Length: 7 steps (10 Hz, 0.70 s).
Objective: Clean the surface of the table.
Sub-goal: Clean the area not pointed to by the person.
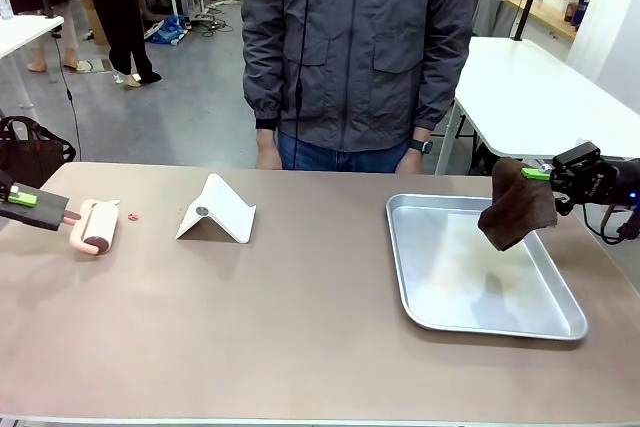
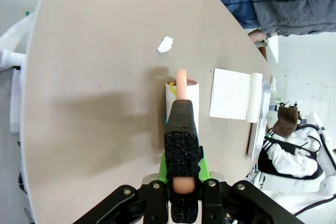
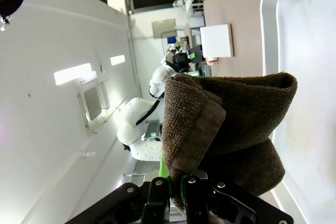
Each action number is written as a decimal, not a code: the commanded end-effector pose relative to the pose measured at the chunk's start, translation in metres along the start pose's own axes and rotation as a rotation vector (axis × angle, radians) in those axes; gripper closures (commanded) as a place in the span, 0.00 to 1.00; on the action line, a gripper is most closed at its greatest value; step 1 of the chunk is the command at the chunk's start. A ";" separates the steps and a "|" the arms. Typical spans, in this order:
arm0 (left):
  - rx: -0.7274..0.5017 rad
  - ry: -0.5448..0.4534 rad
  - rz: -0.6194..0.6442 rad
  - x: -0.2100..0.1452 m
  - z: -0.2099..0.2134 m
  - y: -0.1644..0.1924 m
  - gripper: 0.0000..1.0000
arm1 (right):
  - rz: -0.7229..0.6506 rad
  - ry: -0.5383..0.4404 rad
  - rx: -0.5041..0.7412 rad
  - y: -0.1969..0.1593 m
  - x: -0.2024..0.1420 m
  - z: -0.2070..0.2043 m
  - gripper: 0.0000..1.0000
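Judged table [image 1: 300, 347] rigid, smooth, ungraspable: wipe only. Logged left gripper [image 1: 60, 213] pinching lint roller [image 1: 97, 227] by handle, right gripper [image 1: 530, 173] pinching soft brown cloth [image 1: 515, 211].

Bright even light, soft shadows on table [image 1: 300, 347]

Status: left gripper [image 1: 55, 212] sits low at the far left, tilted, jaws clamped on the lint roller [image 1: 93, 226] handle. The right gripper [image 1: 530, 174] is raised at the far right, pointing inward, jaws pinching the brown cloth [image 1: 515, 205].
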State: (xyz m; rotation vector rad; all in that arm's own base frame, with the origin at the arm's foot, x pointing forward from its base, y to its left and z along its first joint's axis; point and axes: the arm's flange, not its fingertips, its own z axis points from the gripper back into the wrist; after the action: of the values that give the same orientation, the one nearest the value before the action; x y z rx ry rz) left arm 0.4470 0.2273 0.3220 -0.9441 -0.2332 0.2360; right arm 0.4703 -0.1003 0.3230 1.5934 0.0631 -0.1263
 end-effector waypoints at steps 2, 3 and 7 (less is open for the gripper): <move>0.019 -0.031 0.063 -0.009 -0.021 -0.011 0.84 | 0.000 0.011 0.008 0.007 0.002 0.001 0.92; -0.007 -0.035 0.090 -0.008 -0.027 -0.016 0.84 | 0.000 0.011 0.008 0.007 0.002 0.001 0.92; -0.067 -0.018 0.096 -0.008 -0.041 -0.031 0.84 | 0.000 0.011 0.008 0.007 0.002 0.001 0.92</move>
State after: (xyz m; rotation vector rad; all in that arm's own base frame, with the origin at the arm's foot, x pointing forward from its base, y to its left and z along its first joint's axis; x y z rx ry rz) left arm 0.4576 0.1821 0.3179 -1.0021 -0.2177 0.3120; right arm 0.4703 -0.1003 0.3230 1.5935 0.0632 -0.1263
